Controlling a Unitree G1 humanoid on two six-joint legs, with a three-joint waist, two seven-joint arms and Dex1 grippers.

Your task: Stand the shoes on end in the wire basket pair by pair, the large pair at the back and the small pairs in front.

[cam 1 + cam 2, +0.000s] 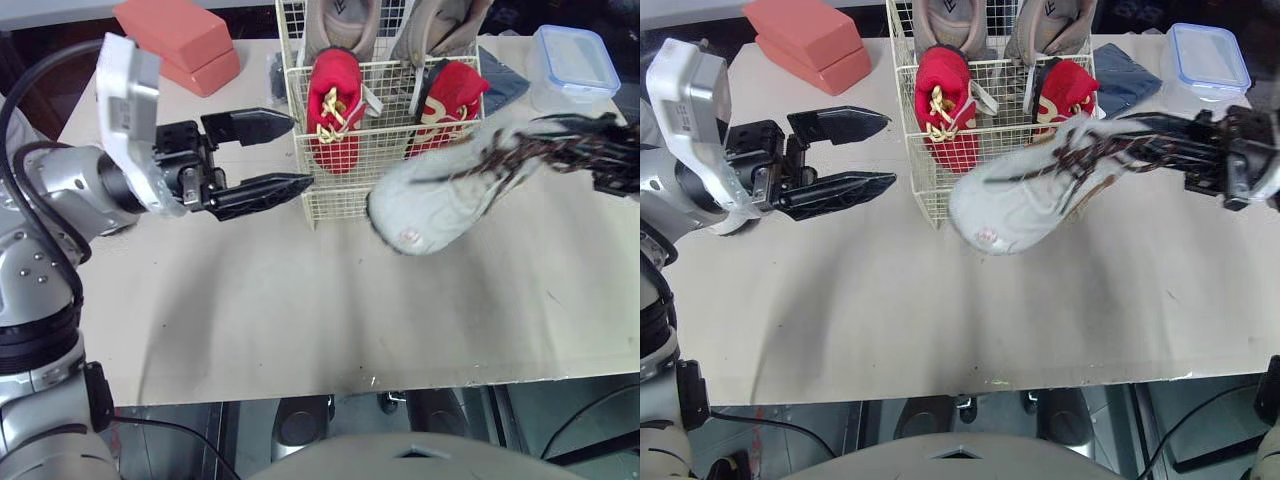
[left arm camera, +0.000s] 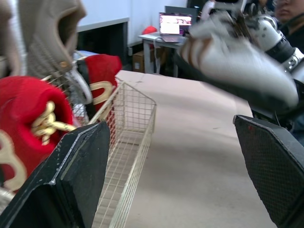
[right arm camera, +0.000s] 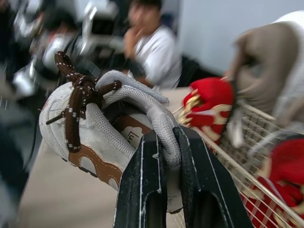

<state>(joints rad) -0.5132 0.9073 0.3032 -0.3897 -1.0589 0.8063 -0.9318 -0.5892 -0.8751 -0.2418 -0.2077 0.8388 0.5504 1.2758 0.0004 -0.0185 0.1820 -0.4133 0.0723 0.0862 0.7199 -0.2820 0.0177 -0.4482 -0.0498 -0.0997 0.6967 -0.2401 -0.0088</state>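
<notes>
Over the table (image 1: 300, 310), just near and right of the wire basket (image 1: 340, 200), I see my right gripper (image 3: 166, 137) pinching a pale grey shoe (image 1: 440, 195) with brown laces by its heel collar, which is clamped between the two fingers. The shoe hangs clear of the tabletop with its toe pointing left, close to the basket's near right corner; I cannot tell whether it touches the wire. In the basket two large taupe shoes (image 1: 343, 25) stand on end at the far side, with two small red shoes (image 1: 333, 105) upright in front of them. My left gripper (image 1: 298, 152) hovers just left of the basket, jaws spread wide, tips aimed at its left wall. Pink blocks (image 1: 180, 40) lie far left, and a lidded plastic box (image 1: 573, 62) sits far right.
</notes>
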